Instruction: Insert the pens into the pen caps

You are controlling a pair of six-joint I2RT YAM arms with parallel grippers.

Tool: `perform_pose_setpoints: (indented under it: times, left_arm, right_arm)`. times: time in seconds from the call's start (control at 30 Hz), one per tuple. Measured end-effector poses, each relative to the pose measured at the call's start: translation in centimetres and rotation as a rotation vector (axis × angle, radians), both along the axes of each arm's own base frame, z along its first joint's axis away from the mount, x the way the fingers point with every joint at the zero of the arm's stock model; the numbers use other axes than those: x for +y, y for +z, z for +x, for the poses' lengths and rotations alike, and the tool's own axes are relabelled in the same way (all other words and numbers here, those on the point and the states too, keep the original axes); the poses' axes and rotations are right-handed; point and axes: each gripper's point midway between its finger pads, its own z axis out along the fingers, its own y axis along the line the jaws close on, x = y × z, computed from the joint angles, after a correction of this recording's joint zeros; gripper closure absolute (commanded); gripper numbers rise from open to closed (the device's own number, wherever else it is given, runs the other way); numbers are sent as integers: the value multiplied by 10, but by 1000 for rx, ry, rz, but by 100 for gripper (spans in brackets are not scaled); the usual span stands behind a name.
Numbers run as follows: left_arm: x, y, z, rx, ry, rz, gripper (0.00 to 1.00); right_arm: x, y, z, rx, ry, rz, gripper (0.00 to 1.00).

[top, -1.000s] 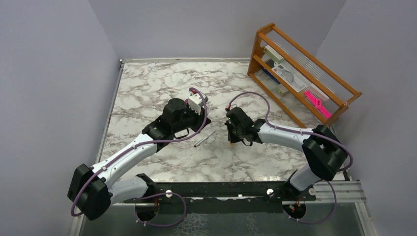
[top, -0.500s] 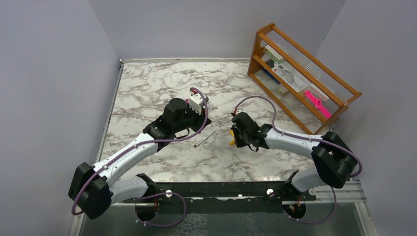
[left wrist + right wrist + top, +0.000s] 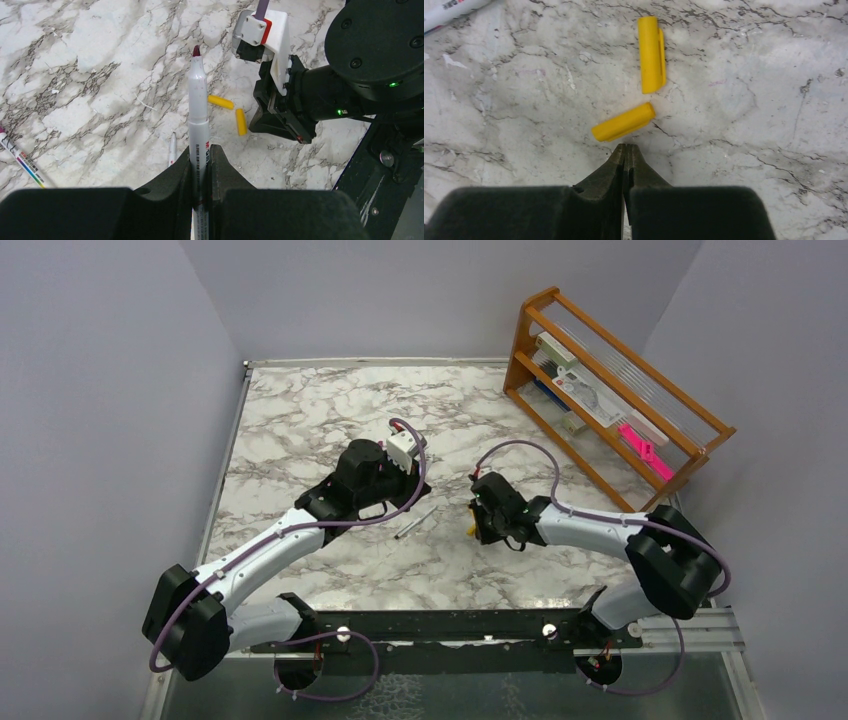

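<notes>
Left wrist: my left jaws grip pen (image 3: 198, 100), tip forward. Right jaws closed, empty, just short of near cap (image 3: 623, 122). Should spread, pinch its middle, mouth toward pen

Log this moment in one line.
left gripper: shut on pen, uncapped | right gripper: shut, empty | two yellow caps: lying just ahead of right gripper
</notes>
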Motion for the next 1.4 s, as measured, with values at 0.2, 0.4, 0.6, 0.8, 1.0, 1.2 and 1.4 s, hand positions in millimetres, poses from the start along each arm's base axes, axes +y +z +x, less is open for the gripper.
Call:
perform_pose_setpoints:
  times: [0.2,0.4,0.6,0.8,1.0,1.2,1.4]
  left_arm:
    - [0,0,0,0,0,0,100]
    - [0,0,0,1,0,1,100]
    - [1,-1,0,1,-1,7,100]
    - [1,-3,0,0,-4,14,100]
    - [2,-9,-1,15,-4,30,100]
    - [3,-12,-1,23,-4,37,100]
    - [2,-18,-1,38,-4,49,100]
  right_arm:
    - [11,0,1,12,13,37,98]
    - [20,0,8,11,17,45,98]
    - [26,0,14,6,19,50,98]
    - [33,1,23,-2,28,47,98]
    - [26,1,33,-12,11,36,98]
    - [19,2,41,-23,0,25,98]
    - [24,21,49,-69,10,56,95]
